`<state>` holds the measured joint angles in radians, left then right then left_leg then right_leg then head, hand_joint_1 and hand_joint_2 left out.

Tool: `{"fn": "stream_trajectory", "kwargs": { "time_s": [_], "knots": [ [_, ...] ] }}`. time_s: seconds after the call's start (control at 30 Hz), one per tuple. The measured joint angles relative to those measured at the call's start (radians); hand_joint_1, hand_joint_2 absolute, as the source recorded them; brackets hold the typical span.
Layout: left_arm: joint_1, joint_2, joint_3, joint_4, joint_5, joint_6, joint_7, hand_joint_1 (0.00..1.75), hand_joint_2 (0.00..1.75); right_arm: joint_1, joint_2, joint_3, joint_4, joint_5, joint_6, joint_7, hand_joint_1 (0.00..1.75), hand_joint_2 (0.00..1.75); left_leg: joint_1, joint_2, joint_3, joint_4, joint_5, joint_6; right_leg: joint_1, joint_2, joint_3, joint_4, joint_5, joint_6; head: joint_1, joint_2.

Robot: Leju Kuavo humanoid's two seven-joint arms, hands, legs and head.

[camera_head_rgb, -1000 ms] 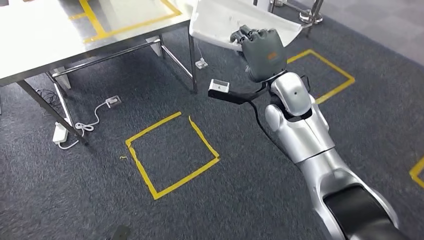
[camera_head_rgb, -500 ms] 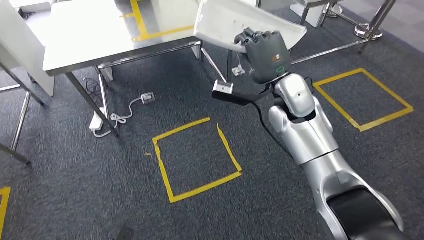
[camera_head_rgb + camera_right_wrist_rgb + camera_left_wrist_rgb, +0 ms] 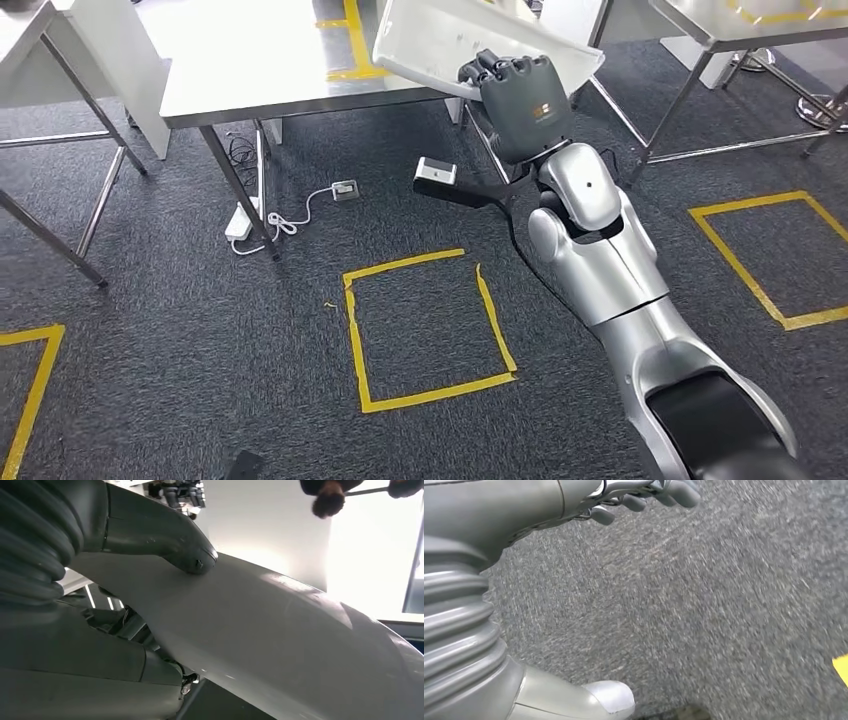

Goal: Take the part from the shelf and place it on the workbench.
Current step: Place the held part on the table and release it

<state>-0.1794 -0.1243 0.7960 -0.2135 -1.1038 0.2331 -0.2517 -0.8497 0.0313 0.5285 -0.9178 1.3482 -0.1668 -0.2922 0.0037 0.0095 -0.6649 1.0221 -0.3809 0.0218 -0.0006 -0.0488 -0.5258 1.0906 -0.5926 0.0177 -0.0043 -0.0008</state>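
Note:
The part (image 3: 440,45) is a large white curved panel, held up in front of me at the top of the head view. My right hand (image 3: 523,105) grips its lower edge, with the dark fingers curled over the rim. In the right wrist view the thumb (image 3: 165,535) presses on the panel's smooth white surface (image 3: 280,630). The steel workbench (image 3: 260,60) with yellow tape on its top stands just behind the panel, to the upper left. My left hand (image 3: 514,510) hangs over the grey carpet, fingers apart and holding nothing.
A yellow tape square (image 3: 425,330) marks the carpet ahead. A white power strip (image 3: 238,222) and a socket box (image 3: 345,189) lie by the workbench legs. Another steel table (image 3: 740,20) stands at the upper right, and a steel-framed table (image 3: 60,60) at the upper left.
The whole picture has shifted as the camera turned: workbench and floor marks slid to the right and more tables came into sight. My right hand still holds the panel the same way.

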Motion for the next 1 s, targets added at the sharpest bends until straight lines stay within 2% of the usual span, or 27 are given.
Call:
{"fn": "stream_trajectory", "kwargs": {
  "time_s": [0.03,0.07,0.1,0.13,0.17,0.23,0.27,0.3,0.33,0.4,0.43,0.5,0.53,0.57,0.6,0.63,0.67,0.7,0.73,0.77,0.8,0.83,0.93,0.97,1.0],
  "knots": [
    [-0.003,0.0,0.0,0.0,-0.002,0.0,0.001,0.0,1.75,0.001,-0.002,0.0,0.0,0.0,0.0,0.0,1.75,1.75,0.0,-0.012,0.004,0.0,-0.005,0.004,-0.002,0.025,-0.039,0.067,-0.023,0.003,0.001,0.0],
    [-0.005,0.0,0.0,0.0,-0.003,0.0,0.001,0.0,1.75,0.004,-0.004,0.0,0.0,0.0,0.0,0.001,1.75,1.75,0.001,-0.026,0.007,0.001,-0.009,0.007,-0.003,0.038,-0.087,0.14,-0.045,0.005,0.001,0.0],
    [-0.006,0.0,0.0,0.0,-0.004,0.0,0.002,0.0,1.75,0.009,-0.007,0.0,0.0,0.0,0.001,0.001,1.75,1.75,0.001,-0.041,0.01,0.002,-0.014,0.007,-0.004,0.042,-0.132,0.197,-0.054,0.005,0.001,0.0],
    [-0.005,0.0,0.0,0.0,-0.005,0.0,0.003,0.0,1.75,0.014,-0.009,0.0,0.001,0.0,0.002,0.001,1.75,1.75,0.001,-0.056,0.014,0.003,-0.019,0.006,-0.004,0.044,-0.165,0.225,-0.043,0.005,0.002,0.0],
    [-0.003,0.0,0.0,0.0,-0.006,0.0,0.004,0.0,1.75,0.017,-0.01,0.0,0.001,0.0,0.002,0.001,1.75,1.75,0.001,-0.071,0.02,0.006,-0.025,0.004,-0.005,0.046,-0.179,0.209,-0.008,0.003,0.002,0.0],
    [-0.002,0.0,0.0,0.0,-0.011,-0.003,0.004,0.0,1.75,0.017,-0.016,0.0,0.001,-0.001,0.002,0.002,1.75,1.75,0.001,-0.096,0.033,0.01,-0.038,0.0,-0.005,0.063,-0.158,0.082,0.1,-0.004,0.002,0.0],
    [-0.003,0.0,0.0,0.0,-0.014,-0.006,0.002,0.0,1.75,0.016,-0.02,0.0,0.001,-0.002,0.002,0.002,1.75,1.75,0.0,-0.107,0.037,0.012,-0.044,-0.003,-0.004,0.073,-0.138,0.014,0.14,-0.009,0.003,0.0],
    [-0.004,-0.001,0.0,0.0,-0.016,-0.01,0.001,0.0,1.75,0.015,-0.025,-0.001,0.001,-0.004,0.003,0.003,1.75,1.75,0.0,-0.115,0.038,0.013,-0.049,-0.008,-0.003,0.082,-0.124,-0.033,0.16,-0.013,0.003,0.0],
    [-0.004,-0.001,-0.001,0.0,-0.018,-0.013,0.0,0.0,1.75,0.014,-0.029,-0.001,0.001,-0.006,0.004,0.006,1.75,1.75,0.0,-0.122,0.037,0.012,-0.053,-0.013,-0.001,0.087,-0.117,-0.057,0.164,-0.017,0.004,0.0],
    [0.0,0.0,-0.001,-0.001,-0.019,-0.016,0.0,0.0,1.75,0.012,-0.033,-0.003,0.0,-0.014,0.005,0.014,1.75,1.75,0.002,-0.13,0.038,0.008,-0.058,-0.026,0.0,0.085,-0.107,-0.065,0.155,-0.024,0.006,0.0],
    [0.002,0.0,-0.001,-0.001,-0.02,-0.016,0.0,0.0,1.75,0.012,-0.033,-0.004,0.0,-0.017,0.005,0.018,1.75,1.75,0.0,-0.119,0.039,0.011,-0.062,-0.032,-0.003,0.083,-0.099,-0.07,0.154,-0.03,0.007,0.0],
    [0.0,0.001,-0.002,-0.002,-0.02,-0.017,-0.001,0.0,1.75,0.011,-0.033,-0.005,-0.001,-0.024,0.005,0.022,1.75,1.75,-0.003,-0.072,0.019,0.061,-0.085,-0.041,-0.009,0.078,-0.078,-0.078,0.149,-0.041,0.003,0.0],
    [-0.003,0.0,-0.002,-0.002,-0.02,-0.018,-0.001,0.0,1.75,0.012,-0.034,-0.007,-0.002,-0.026,0.005,0.023,1.75,1.75,-0.002,-0.045,-0.01,0.117,-0.105,-0.045,-0.009,0.075,-0.068,-0.079,0.142,-0.046,0.002,0.0],
    [-0.005,0.0,-0.003,-0.002,-0.02,-0.019,-0.001,0.0,1.75,0.013,-0.035,-0.008,-0.001,-0.028,0.006,0.023,1.75,1.75,-0.001,-0.028,-0.049,0.186,-0.127,-0.048,-0.008,0.072,-0.059,-0.079,0.134,-0.048,0.0,0.0],
    [-0.006,0.0,-0.003,-0.002,-0.02,-0.02,-0.001,0.0,1.75,0.015,-0.035,-0.009,-0.001,-0.031,0.007,0.023,1.75,1.75,0.002,-0.02,-0.089,0.247,-0.141,-0.052,-0.008,0.069,-0.049,-0.079,0.125,-0.048,0.0,0.0],
    [-0.006,0.0,-0.004,-0.002,-0.021,-0.022,-0.001,0.0,1.75,0.018,-0.036,-0.01,-0.001,-0.034,0.008,0.023,1.75,1.75,0.003,-0.017,-0.118,0.283,-0.139,-0.054,-0.008,0.066,-0.039,-0.079,0.115,-0.047,0.0,0.0],
    [-0.005,0.0,-0.004,-0.002,-0.02,-0.023,-0.001,0.0,1.75,0.02,-0.037,-0.011,-0.001,-0.038,0.009,0.023,1.75,1.75,0.004,-0.016,-0.127,0.28,-0.115,-0.055,-0.008,0.064,-0.027,-0.078,0.105,-0.046,0.0,0.0],
    [-0.005,0.001,-0.004,-0.002,-0.019,-0.023,-0.001,0.0,1.75,0.021,-0.037,-0.013,-0.001,-0.044,0.011,0.022,1.75,1.75,0.005,-0.015,-0.115,0.236,-0.074,-0.054,-0.008,0.061,-0.013,-0.078,0.094,-0.044,0.0,0.0],
    [-0.005,0.002,-0.004,-0.002,-0.018,-0.024,-0.001,0.0,1.75,0.022,-0.037,-0.015,-0.001,-0.05,0.013,0.021,1.75,1.75,0.005,-0.013,-0.088,0.162,-0.026,-0.053,-0.009,0.058,0.003,-0.078,0.082,-0.041,0.0,0.0],
    [-0.005,0.003,-0.004,-0.002,-0.017,-0.024,-0.001,0.0,1.75,0.021,-0.037,-0.017,-0.001,-0.056,0.015,0.02,1.75,1.75,0.003,-0.01,-0.055,0.095,0.004,-0.05,-0.007,0.055,0.014,-0.079,0.07,-0.037,0.0,0.0],
    [-0.006,0.003,-0.004,-0.002,-0.016,-0.024,-0.002,0.0,1.75,0.02,-0.038,-0.019,-0.001,-0.062,0.018,0.018,1.75,1.75,0.001,-0.007,-0.028,0.041,0.017,-0.045,-0.006,0.053,0.023,-0.08,0.059,-0.032,-0.001,0.0],
    [-0.007,0.003,-0.004,-0.002,-0.016,-0.025,-0.002,0.0,1.75,0.019,-0.038,-0.021,-0.001,-0.065,0.019,0.017,1.75,1.75,-0.002,-0.006,-0.01,0.011,0.014,-0.038,-0.004,0.052,0.029,-0.083,0.051,-0.026,0.0,0.0],
    [-0.008,0.002,-0.003,-0.002,-0.015,-0.025,-0.003,0.0,1.75,0.018,-0.038,-0.022,-0.001,-0.072,0.019,0.014,1.75,1.75,-0.003,-0.012,0.01,-0.004,-0.015,-0.014,-0.003,0.051,0.036,-0.07,0.054,-0.01,0.003,0.0],
    [-0.008,0.002,-0.003,-0.002,-0.014,-0.025,-0.003,0.0,1.75,0.018,-0.038,-0.023,-0.002,-0.073,0.018,0.014,1.75,1.75,-0.001,-0.014,0.019,-0.007,-0.022,-0.007,-0.003,0.051,0.023,-0.039,0.06,-0.006,0.005,0.0],
    [-0.008,0.002,-0.003,-0.002,-0.014,-0.025,-0.003,0.0,1.75,0.017,-0.038,-0.023,-0.002,-0.074,0.018,0.014,1.75,1.75,0.0,-0.016,0.029,-0.009,-0.029,-0.001,-0.004,0.051,-0.006,0.008,0.061,-0.003,0.006,0.0]
  ]
}}
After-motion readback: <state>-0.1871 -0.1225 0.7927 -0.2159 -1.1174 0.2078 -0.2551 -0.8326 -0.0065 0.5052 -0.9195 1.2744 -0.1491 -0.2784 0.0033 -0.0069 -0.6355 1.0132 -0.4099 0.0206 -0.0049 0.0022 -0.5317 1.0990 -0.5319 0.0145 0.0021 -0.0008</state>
